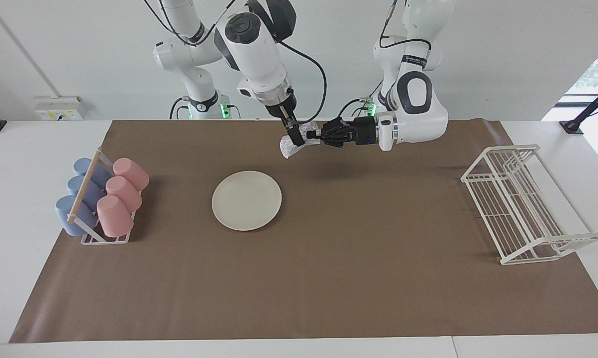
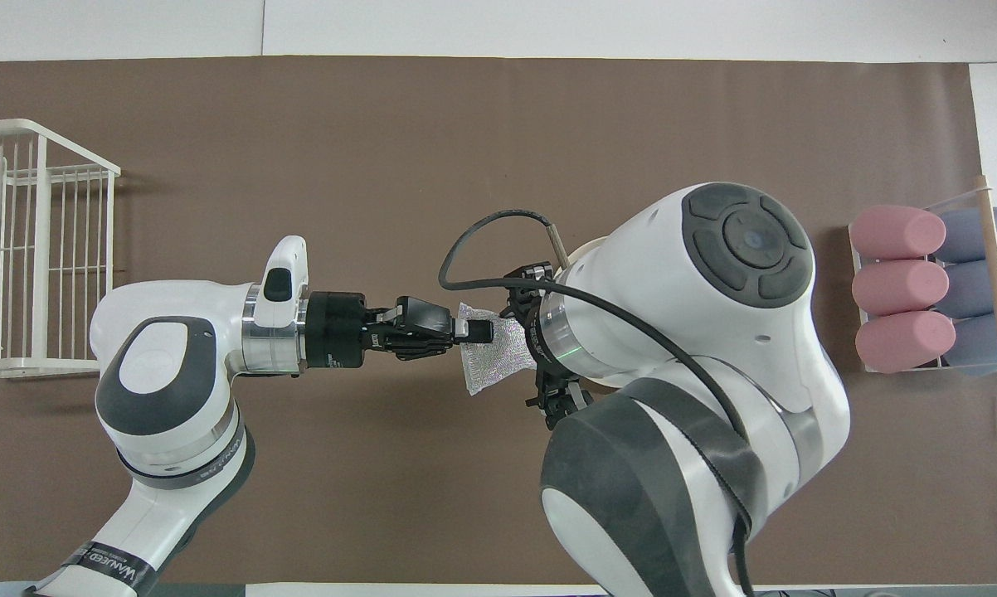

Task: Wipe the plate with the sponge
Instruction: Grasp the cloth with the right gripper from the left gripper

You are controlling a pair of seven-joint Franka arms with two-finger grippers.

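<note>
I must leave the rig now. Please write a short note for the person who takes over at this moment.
Left gripper: shut on the sponge, in the air over the brown mat.
Right gripper: open, at the sponge, not gripping it.
Plate: flat on the mat, nothing touching it.
Done: sponge picked up.
Left: finish what looks like a handover, bring the sponge down to the plate, wipe.

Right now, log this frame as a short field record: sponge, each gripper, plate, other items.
sponge: silvery wad, in the air above the mat, off the plate
left gripper: shut on sponge
right gripper: open, around the sponge
plate: flat on brown mat, nothing on it
cup rack: pink and blue cups, toward the right arm's end
wire rack: toward the left arm's end
</note>
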